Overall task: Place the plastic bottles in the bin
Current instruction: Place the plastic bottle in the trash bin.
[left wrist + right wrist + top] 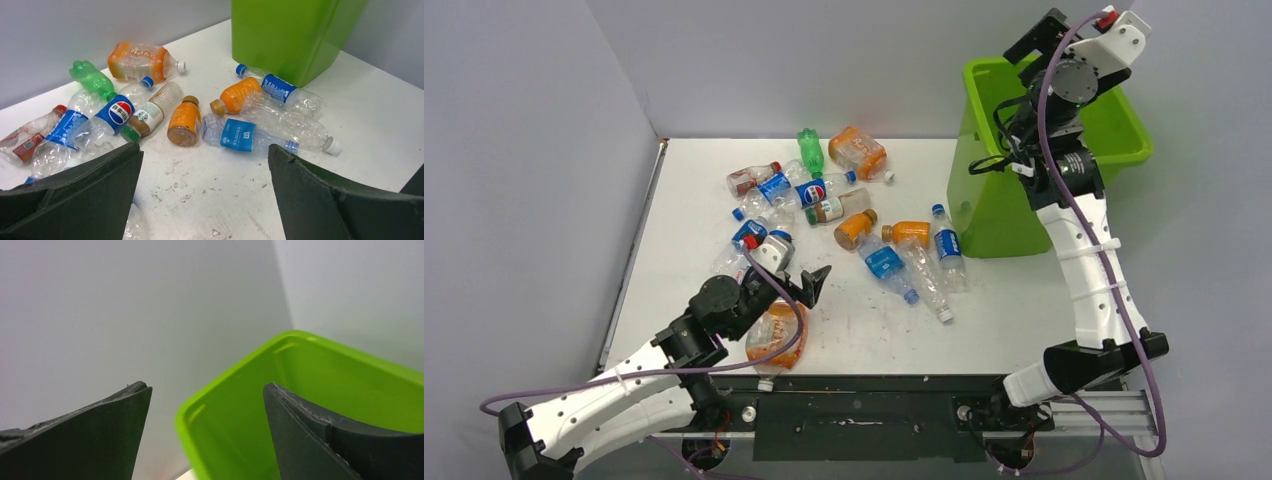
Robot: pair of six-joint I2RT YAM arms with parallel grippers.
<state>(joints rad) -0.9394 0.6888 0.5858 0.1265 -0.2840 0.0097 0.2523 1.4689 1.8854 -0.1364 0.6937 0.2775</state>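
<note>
Left gripper (204,155): spread wide, empty, nearer arm. Just ahead on white table (370,115), crushed clear blue-labelled plastic bottle (237,135), long axis crosswise. Lime-green plastic bin (285,35) beyond, right gripper (207,390) gaping over it.

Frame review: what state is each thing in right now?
left hand: open, empty, well above the table.
right hand: open, empty, high above the bin.
plastic bottles: lying scattered on the table, outside the bin.
bin: upright at the table's far right; contents hidden.

Both agape: left pincer (204,150), right pincer (206,386).
</note>
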